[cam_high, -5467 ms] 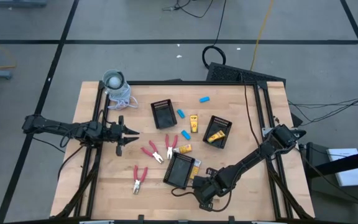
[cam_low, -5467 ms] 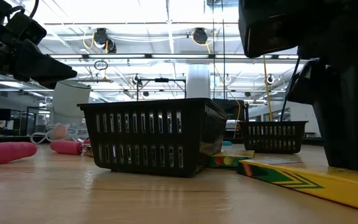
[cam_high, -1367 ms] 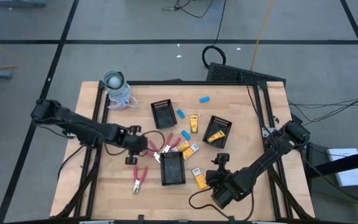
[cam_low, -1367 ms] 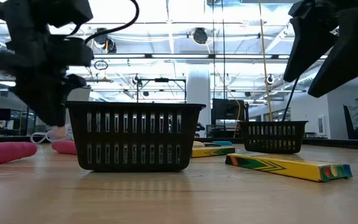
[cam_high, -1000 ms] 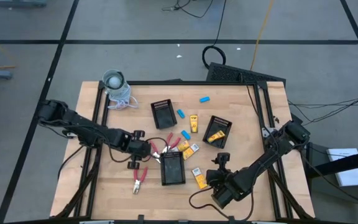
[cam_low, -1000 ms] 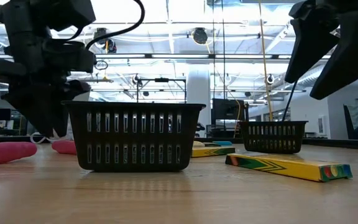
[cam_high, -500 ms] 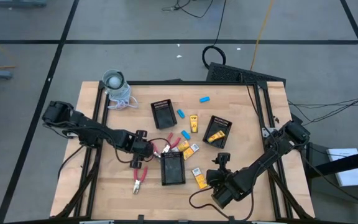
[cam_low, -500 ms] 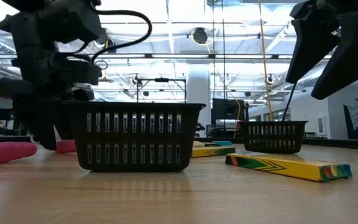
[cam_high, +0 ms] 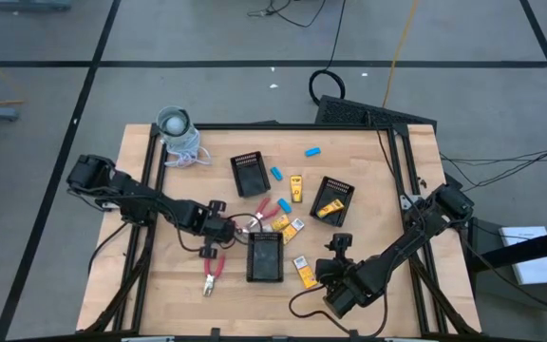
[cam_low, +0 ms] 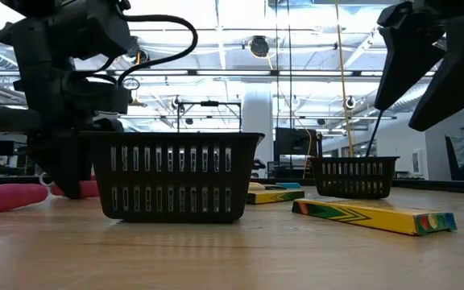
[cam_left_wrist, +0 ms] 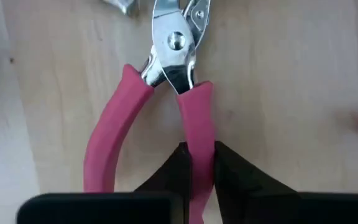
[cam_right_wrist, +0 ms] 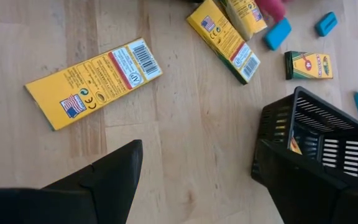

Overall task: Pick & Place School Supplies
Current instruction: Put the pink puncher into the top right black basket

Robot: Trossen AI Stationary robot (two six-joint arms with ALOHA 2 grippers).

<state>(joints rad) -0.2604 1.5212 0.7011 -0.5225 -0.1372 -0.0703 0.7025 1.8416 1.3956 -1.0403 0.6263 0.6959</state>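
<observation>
My left gripper (cam_left_wrist: 197, 150) is shut on one red handle of a plier-like tool (cam_left_wrist: 173, 74) lying flat on the wood. In the high view this gripper (cam_high: 224, 231) sits just left of the middle black tray (cam_high: 265, 256). A second red tool (cam_high: 212, 271) lies nearer the front edge. Yellow blocks (cam_right_wrist: 95, 81) (cam_right_wrist: 225, 40) lie ahead of my right gripper (cam_right_wrist: 197, 186), which hangs open above the table with nothing between its fingers. Light-blue pieces (cam_high: 312, 150) (cam_high: 276, 173) lie toward the back. The right-hand tray (cam_high: 333, 199) holds a yellow block.
A third black tray (cam_high: 250, 173) stands at the back middle. A grey-white cup (cam_high: 173, 122) with a coiled cord is at the back left corner. In the low view the left gripper's fingertips show just left of the middle tray, and a yellow block (cam_low: 373, 216) lies to its right.
The left gripper has dropped onto the red tool beside the middle tray and shut on one of its handles. The right arm has risen and moved aside, opening its gripper.
</observation>
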